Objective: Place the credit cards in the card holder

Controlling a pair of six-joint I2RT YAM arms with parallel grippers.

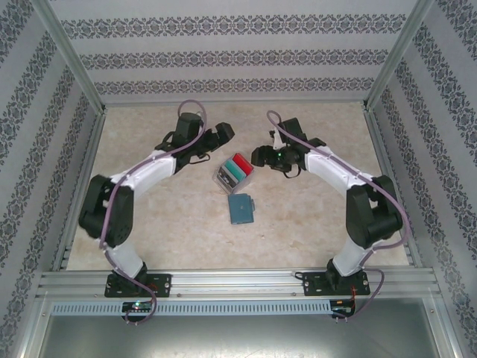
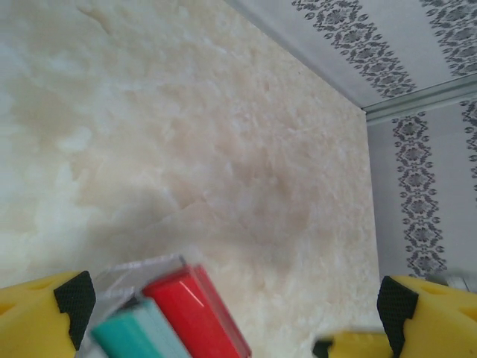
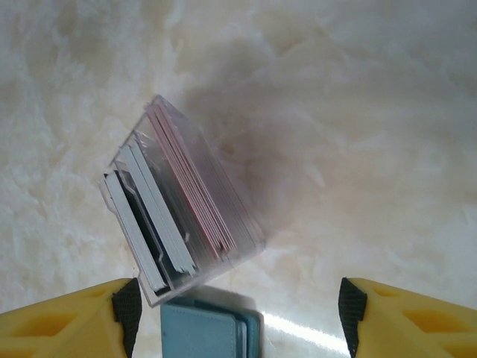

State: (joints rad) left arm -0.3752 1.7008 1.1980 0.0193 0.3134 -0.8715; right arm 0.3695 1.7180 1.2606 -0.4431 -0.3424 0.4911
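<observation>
Mid-table, clear box [image 1: 233, 175] with red and teal credit cards [image 1: 238, 168], card holder [image 1: 241, 209] just beside. My left gripper [image 2: 235, 306] jaws wide apart, right gripper [image 3: 238, 307] apart too, both empty.

No writing or number is legible on the credit cards [image 1: 237, 167], clear box [image 3: 238, 224] or card holder [image 1: 241, 209].

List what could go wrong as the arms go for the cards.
The cards stand packed together in the clear box, so the open right gripper may pinch several, or the box wall. The box stands unheld on the table; pulling a card could tip or drag it. The card holder lies closed close beside the box and might get shoved.
</observation>
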